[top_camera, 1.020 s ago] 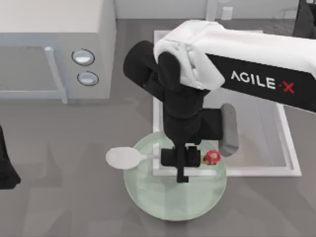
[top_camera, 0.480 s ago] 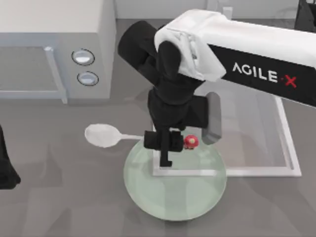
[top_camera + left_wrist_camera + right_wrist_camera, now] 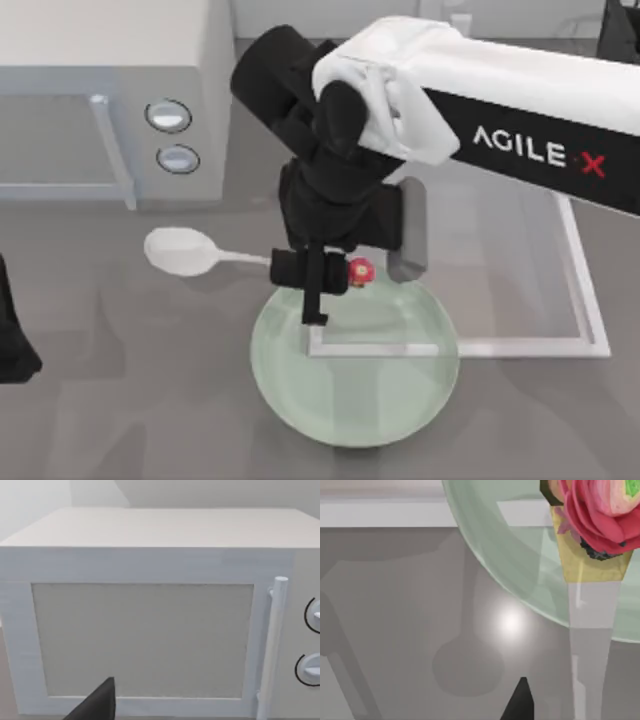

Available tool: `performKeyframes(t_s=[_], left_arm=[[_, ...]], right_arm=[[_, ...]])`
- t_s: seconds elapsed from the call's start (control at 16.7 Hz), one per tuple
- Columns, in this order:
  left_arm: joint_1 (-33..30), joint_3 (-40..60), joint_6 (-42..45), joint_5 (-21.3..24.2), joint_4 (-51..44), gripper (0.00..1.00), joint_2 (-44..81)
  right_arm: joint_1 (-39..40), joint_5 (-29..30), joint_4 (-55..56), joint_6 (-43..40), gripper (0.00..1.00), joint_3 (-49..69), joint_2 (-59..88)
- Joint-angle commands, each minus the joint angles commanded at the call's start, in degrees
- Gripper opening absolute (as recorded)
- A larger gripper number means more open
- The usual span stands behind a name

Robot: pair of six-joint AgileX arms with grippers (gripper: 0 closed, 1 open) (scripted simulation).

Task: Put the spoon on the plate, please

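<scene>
White spoon (image 3: pixel 190 252) beside mint plate (image 3: pixel 355 395)

We see a grey table (image 3: pixel 130 380) as the ground of the whole scene, with soft shadows lying across its surface. A pale grey microwave (image 3: pixel 110 100) stands at the table's far left. On the microwave's front, a vertical bar handle (image 3: pixel 274 645) runs beside the door panel (image 3: pixel 142 640), and two round dials (image 3: pixel 172 136) sit just past the handle. To the right of the microwave lies a recessed white-framed rectangular sink (image 3: pixel 585 310). Behind the microwave rises a plain pale wall (image 3: pixel 200 492).
</scene>
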Motion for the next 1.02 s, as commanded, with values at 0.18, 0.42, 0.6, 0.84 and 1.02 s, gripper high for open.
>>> performKeyframes(t_s=[0.18,0.42,0.6,0.84,1.02], left_arm=[[0.00,0.00,0.00,0.00,0.00,1.00,0.00],[0.00,0.00,0.00,0.00,0.00,1.00,0.00],[0.00,0.00,0.00,0.00,0.00,1.00,0.00],[0.00,0.00,0.00,0.00,0.00,1.00,0.00],[0.00,0.00,0.00,0.00,0.00,1.00,0.00]], right_arm=[[0.44,0.87,-0.17,0.26,0.00,-1.80,-0.25],[0.67,2.93,-1.98,0.50,0.00,-5.17,0.53],[0.59,4.48,-3.64,0.57,0.00,-7.92,1.79],[0.59,5.03,-4.29,0.63,0.00,-9.31,2.96],[0.59,5.03,-4.29,0.63,0.00,-9.31,2.96]])
